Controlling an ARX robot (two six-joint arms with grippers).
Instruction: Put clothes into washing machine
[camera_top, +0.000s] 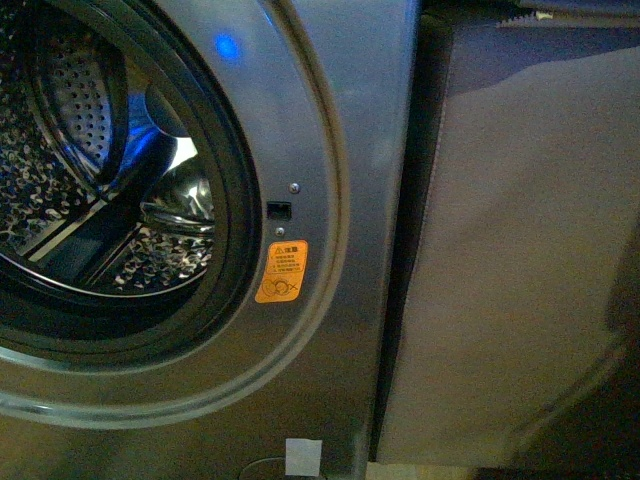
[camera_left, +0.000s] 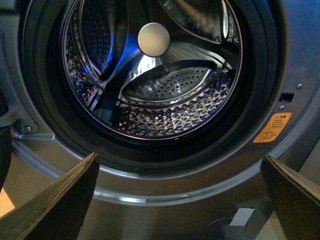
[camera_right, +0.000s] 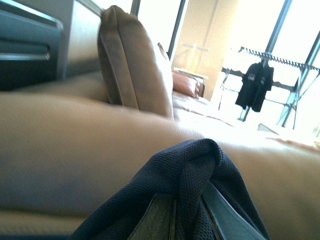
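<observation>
The silver-grey washing machine (camera_top: 330, 130) fills the left of the front view, its port open with a black seal, shiny perforated drum (camera_top: 110, 200) and orange sticker (camera_top: 282, 271). Neither arm shows in the front view. In the left wrist view my left gripper (camera_left: 182, 200) is open and empty, its fingers (camera_left: 60, 200) spread below the port of the washing machine (camera_left: 165, 190), facing the drum (camera_left: 160, 95). In the right wrist view my right gripper (camera_right: 187, 220) is shut on the clothes (camera_right: 185, 175), a dark navy knit fold bunched over the fingers, above a tan sofa.
A plain flat grey panel (camera_top: 520, 250) stands right of the machine. A white tag (camera_top: 303, 456) sits low on the machine's front. The right wrist view shows a tan sofa cushion (camera_right: 135, 65), a drying rack with a dark shirt (camera_right: 254, 85) and bright windows behind.
</observation>
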